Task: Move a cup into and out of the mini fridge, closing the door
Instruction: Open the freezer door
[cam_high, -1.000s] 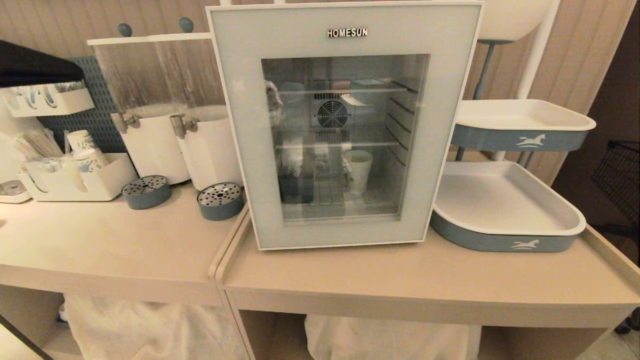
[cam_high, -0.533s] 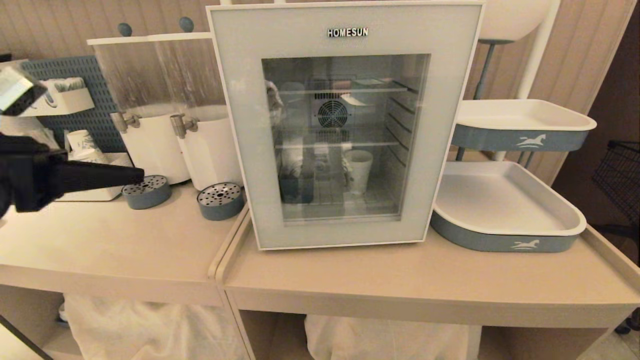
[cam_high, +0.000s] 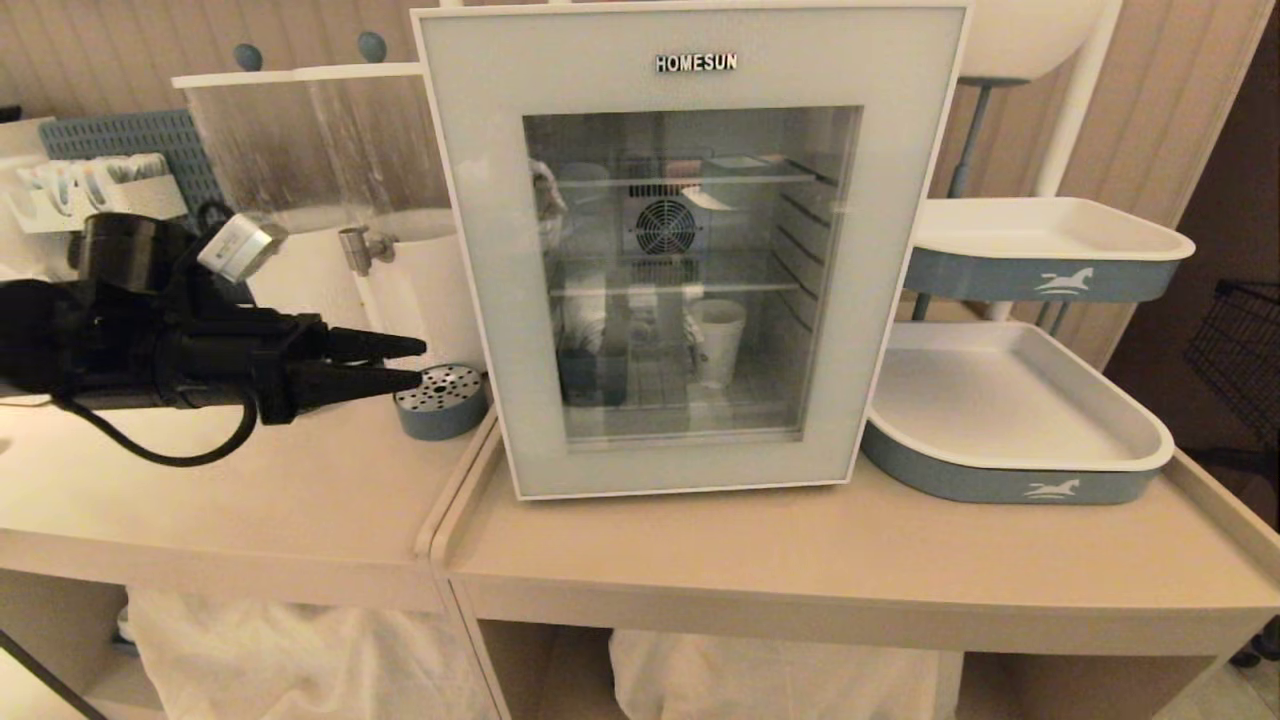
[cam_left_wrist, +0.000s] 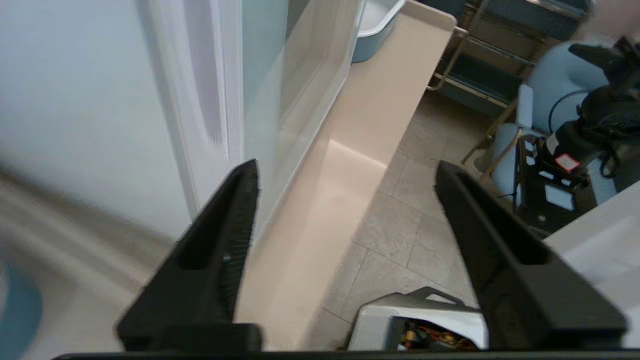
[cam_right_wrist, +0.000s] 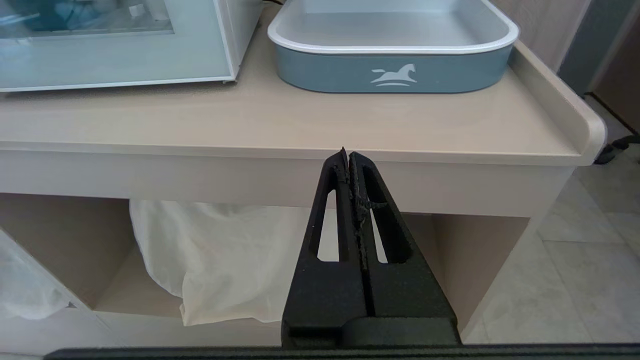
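Observation:
The white mini fridge (cam_left_wrist: 75, 100) stands on the right-hand table, and its pale grey-blue glass door (cam_high: 690, 470) is closed. Through the glass I see the white paper cup (cam_high: 717, 340) upright on the lower wire shelf. My left gripper (cam_high: 415, 362) reaches in level from the left, its tips a short way from the door's left edge. In the left wrist view this gripper (cam_left_wrist: 346, 167) is open and empty, with the door's edge (cam_left_wrist: 260, 75) beside one finger. My right gripper (cam_right_wrist: 348, 155) is shut on nothing, parked low before the table's front edge.
Two white dispensers (cam_high: 400, 270) with clear tops stand left of the fridge, a round blue drip tray (cam_high: 441, 401) just beneath my left fingertips. Two blue-and-white trays (cam_high: 1010, 480) (cam_high: 1045, 280) sit right of the fridge. A holder with cups (cam_high: 90, 195) is at far left.
My left arm has come into the head view from the left and swung right toward the fridge's left side. Its fingers now stand apart. The fridge, the cup and the right arm are unchanged.

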